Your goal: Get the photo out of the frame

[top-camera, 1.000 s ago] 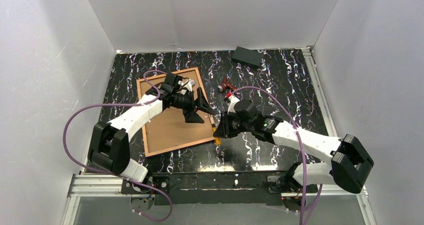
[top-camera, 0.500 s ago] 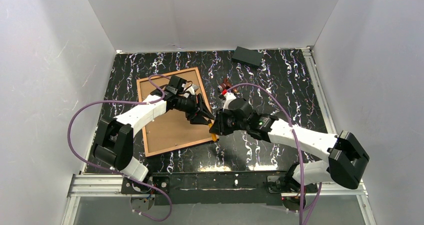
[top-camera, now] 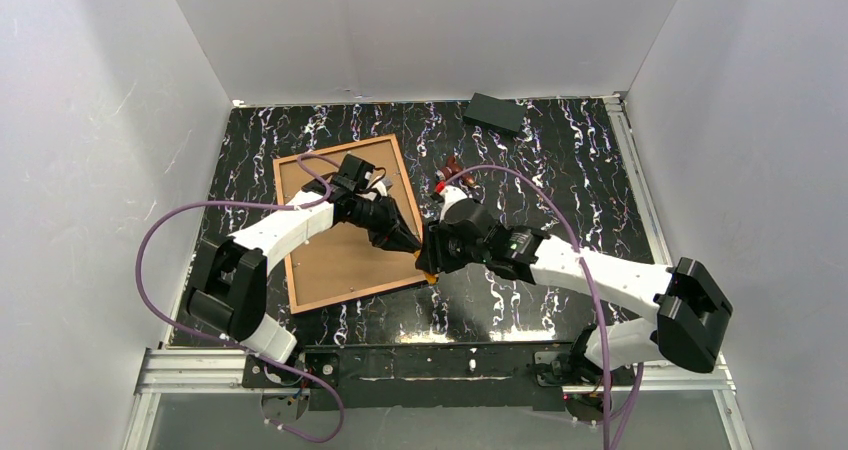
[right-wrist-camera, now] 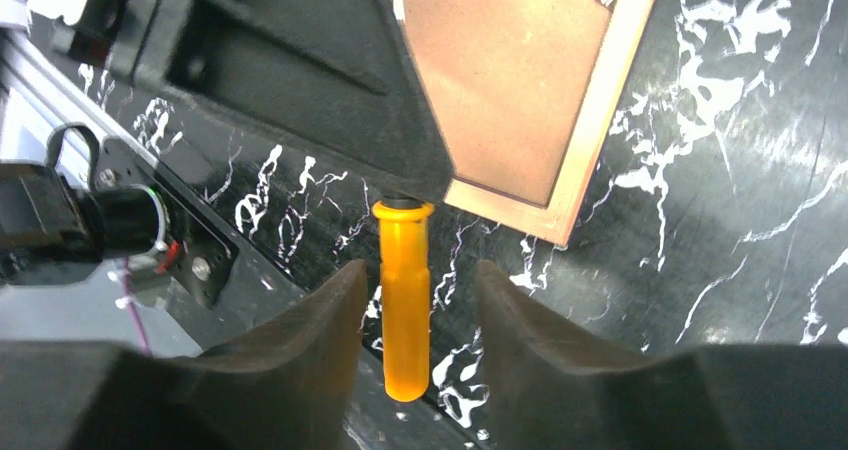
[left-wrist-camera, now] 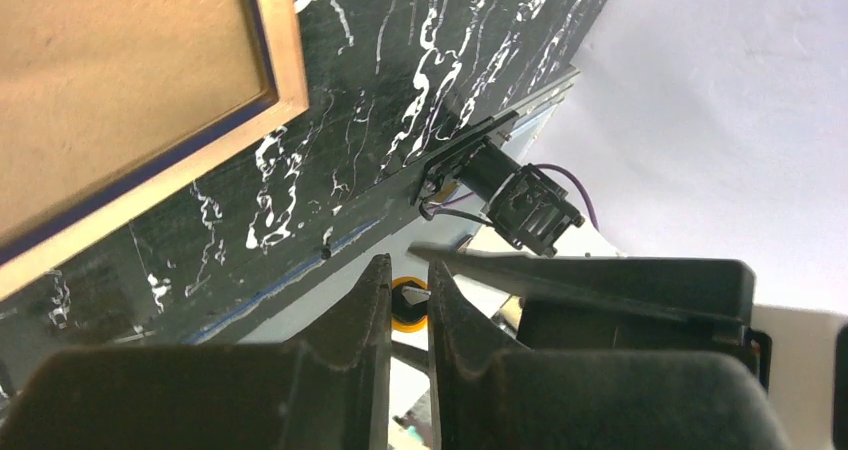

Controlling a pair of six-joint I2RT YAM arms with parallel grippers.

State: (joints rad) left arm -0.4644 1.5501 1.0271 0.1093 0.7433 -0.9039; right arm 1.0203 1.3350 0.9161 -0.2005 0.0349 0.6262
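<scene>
Photo lies board-side up inside its frame on the desk. Since a second ago the left claw has left the board, drawn nearly together and pinched the dark end of an orange-handled tool at the frame's near right corner. The right claw has loosened, its fingers apart beside the handle. Open desk lies to the right. Only the right wrist view shows those gaps.

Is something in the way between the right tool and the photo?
Yes. The left tool sits right in front of the right tool, pinching the top of an orange handle, just off the photo and its brown back corner.
</scene>
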